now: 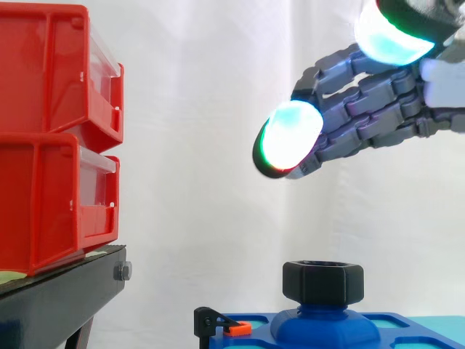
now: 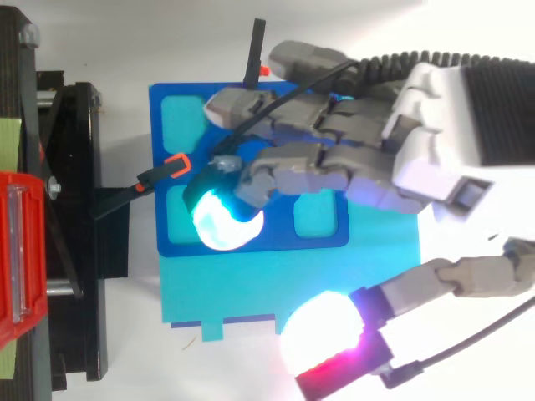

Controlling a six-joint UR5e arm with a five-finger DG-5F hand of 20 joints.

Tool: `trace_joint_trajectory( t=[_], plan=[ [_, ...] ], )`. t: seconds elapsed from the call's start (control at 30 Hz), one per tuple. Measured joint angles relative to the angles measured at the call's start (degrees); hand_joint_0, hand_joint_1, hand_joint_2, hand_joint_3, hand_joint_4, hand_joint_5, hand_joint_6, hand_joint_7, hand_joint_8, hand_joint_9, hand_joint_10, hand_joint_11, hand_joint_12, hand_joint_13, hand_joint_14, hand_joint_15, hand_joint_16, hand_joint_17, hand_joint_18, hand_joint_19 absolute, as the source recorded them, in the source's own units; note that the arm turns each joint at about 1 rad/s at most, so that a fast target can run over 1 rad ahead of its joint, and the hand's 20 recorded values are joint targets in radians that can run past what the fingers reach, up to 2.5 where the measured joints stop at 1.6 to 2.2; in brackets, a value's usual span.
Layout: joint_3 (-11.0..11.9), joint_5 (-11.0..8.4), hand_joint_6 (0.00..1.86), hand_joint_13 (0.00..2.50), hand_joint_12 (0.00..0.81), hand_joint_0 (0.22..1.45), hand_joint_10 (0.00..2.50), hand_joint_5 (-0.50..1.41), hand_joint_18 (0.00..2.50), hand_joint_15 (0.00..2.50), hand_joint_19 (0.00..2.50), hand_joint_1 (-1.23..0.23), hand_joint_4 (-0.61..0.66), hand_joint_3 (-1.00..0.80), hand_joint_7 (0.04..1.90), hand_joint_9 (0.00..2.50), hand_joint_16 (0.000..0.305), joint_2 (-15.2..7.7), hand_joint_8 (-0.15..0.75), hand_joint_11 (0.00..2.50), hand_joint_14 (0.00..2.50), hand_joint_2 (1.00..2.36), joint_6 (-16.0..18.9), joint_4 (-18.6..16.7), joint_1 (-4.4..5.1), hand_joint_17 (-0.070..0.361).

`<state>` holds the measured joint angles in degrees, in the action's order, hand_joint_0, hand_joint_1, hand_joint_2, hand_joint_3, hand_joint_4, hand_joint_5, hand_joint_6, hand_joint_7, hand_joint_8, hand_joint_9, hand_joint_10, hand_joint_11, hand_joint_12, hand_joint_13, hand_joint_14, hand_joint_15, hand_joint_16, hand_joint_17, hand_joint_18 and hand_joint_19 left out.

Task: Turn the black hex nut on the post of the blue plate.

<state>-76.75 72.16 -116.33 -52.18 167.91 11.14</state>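
The hand [image 1: 378, 109] reaches in from the right, its fingers [image 1: 290, 138] loosely bent and spread, gripping and touching nothing. At left, 2 glossy red bins [image 1: 51, 138] are stacked on a black stand [image 1: 58, 291]. The smooth blue plate [image 2: 318, 242] lies beneath the hand. The faceted black hex nut [image 1: 323, 282] sits on its domed post, clear below the fingers.
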Motion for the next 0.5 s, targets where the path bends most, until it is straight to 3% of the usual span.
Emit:
trace_joint_trajectory(
  t=[0.23,0.5],
  plan=[
    [1.1,0.28,0.5,0.24,0.423,0.47,0.0,-0.22,0.2,0.0,0.11,-0.46,0.22,-0.5,0.82,0.24,0.064,-1.7,0.306,0.0,0.0,1.0,-0.4,-0.4,0.05,0.144],
    [1.6,0.74,0.5,0.24,0.424,0.47,0.0,-0.22,0.2,0.0,0.1,-0.46,0.22,-0.5,0.82,0.25,0.064,-2.5,0.307,0.0,0.0,1.0,-3.6,-0.3,0.18,0.143]
  ],
)
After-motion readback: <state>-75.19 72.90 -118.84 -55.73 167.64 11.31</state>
